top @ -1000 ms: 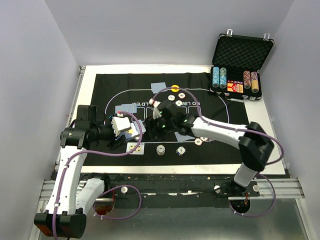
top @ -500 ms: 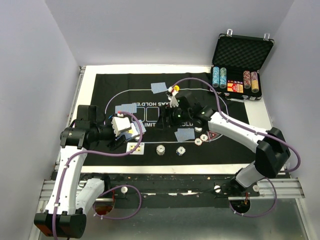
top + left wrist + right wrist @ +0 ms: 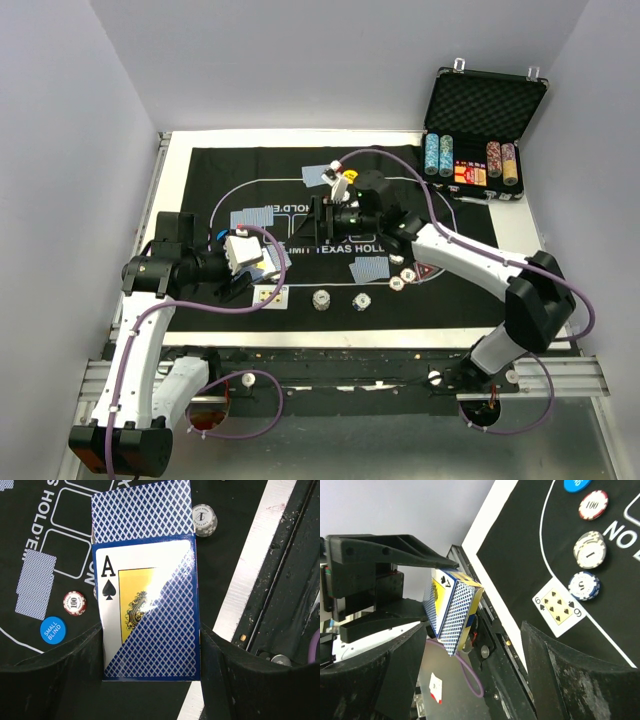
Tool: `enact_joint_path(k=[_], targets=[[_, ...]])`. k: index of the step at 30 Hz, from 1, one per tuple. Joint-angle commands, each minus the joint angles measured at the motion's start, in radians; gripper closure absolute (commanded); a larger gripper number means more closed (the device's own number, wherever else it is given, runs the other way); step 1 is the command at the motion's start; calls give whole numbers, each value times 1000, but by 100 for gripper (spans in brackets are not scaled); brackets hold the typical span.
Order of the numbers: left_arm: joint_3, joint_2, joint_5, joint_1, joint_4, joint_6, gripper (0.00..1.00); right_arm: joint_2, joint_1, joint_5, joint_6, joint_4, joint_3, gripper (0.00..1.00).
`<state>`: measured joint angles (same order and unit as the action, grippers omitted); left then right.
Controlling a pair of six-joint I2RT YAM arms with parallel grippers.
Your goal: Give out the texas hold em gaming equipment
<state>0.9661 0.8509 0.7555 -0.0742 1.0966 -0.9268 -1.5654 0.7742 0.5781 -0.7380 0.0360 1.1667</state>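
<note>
The right gripper (image 3: 472,640), low over mid-mat a second ago, has lifted toward twelve o'clock and turned to face nine o'clock, its jaws spread and empty. The left gripper (image 3: 232,262) stays clenched on the small blue-backed cardboard deck box (image 3: 145,605), cards protruding, at the nine o'clock side of the black felt mat (image 3: 450,290). Another card draw looks likely next.

bright even light, soft shadows, white glare across the deck box (image 3: 150,630).

deck box (image 3: 147,610) in L end effector (image 3: 151,640) | chip case (image 3: 487,105) rear-R of mat (image 3: 250,170)
</note>
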Motion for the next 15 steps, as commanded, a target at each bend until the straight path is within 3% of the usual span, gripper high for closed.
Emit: enact_joint_path(k=[1, 7, 15], targets=[[-1, -10, 2, -7, -23, -17, 52, -61, 37, 72, -31, 50, 31, 16], [5, -6, 4, -9, -27, -15, 53, -131, 76, 54, -15, 21, 60, 21], [2, -10, 2, -10, -29, -18, 52, -113, 73, 25, -26, 30, 21, 41]])
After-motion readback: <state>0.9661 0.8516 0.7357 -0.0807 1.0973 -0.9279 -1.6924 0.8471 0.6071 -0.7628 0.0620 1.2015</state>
